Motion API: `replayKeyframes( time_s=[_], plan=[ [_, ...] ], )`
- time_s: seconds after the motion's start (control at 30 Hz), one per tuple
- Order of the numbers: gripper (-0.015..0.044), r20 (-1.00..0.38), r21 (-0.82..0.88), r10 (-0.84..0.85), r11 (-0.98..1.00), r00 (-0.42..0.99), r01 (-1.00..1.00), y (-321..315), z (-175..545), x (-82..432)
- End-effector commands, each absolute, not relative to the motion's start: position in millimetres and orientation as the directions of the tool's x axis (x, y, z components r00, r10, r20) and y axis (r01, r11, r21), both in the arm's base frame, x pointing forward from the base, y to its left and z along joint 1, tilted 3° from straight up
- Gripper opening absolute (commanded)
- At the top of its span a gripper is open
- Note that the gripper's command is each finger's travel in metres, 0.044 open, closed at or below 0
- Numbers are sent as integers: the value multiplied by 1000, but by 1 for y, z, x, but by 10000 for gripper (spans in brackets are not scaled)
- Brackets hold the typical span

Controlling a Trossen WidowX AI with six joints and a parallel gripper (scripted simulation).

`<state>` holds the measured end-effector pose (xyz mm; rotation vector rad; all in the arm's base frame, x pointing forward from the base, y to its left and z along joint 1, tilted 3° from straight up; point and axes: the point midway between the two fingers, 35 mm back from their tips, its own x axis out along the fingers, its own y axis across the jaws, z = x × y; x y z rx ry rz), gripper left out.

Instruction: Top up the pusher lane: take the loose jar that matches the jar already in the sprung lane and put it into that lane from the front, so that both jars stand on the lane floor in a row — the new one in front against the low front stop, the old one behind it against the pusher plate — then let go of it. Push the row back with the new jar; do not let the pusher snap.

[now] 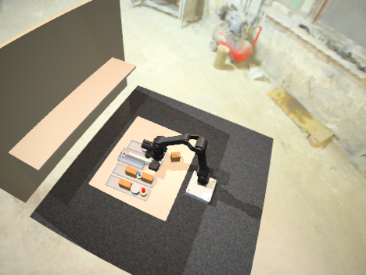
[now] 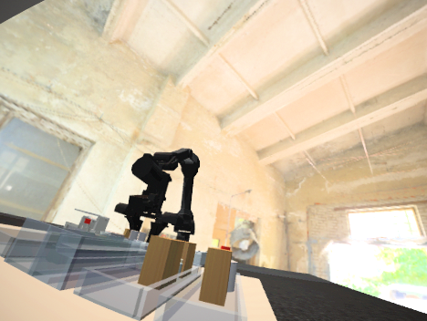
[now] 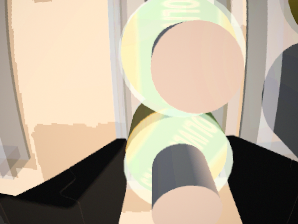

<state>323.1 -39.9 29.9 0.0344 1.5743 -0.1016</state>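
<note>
My gripper (image 1: pixel 152 156) (image 2: pixel 144 231) (image 3: pixel 175 147) is shut on a jar (image 3: pixel 137 172) with a pale green and yellow round top and a grey knob. The jar is upright at the bottom of the wrist view, between the black fingers. A like jar (image 3: pixel 135 55) with a pinkish knob end is directly ahead of it, between the clear walls of the sprung lane (image 1: pixel 133 161) (image 3: pixel 255 55). Their tops meet or overlap in view; whether the bodies touch is unclear. The pusher's red mark (image 1: pixel 124 153) (image 2: pixel 88 221) shows at the lane's back. The held jar's base and the front stop are hidden.
A loose orange-brown box (image 1: pixel 175 157) lies in front of the lanes. Neighbouring lanes hold brown boxes (image 1: pixel 131 171) (image 2: pixel 160 262), a blue-topped item (image 1: pixel 139 175) and a red-topped jar (image 1: pixel 143 191). A dark grey cylinder (image 3: pixel 286 100) is close right in the wrist view.
</note>
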Motion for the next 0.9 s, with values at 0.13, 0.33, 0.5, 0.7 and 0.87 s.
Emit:
replayKeyframes(
  time_s=[0.13, 0.33, 0.5, 0.7, 0.87],
  plan=[
    [0, -999, -46, -47, 995, 5, 84, -41, 30, 324],
    [0, -999, -46, -47, 995, 4, 84, -40, 30, 323],
    [0, -999, -46, -46, 995, 4, 84, -40, 30, 321],
    [0, -999, -46, -46, 995, 4, 84, -40, 30, 321],
    [26, -999, -46, -46, 995, 4, 84, -40, 30, 322]
  ],
)
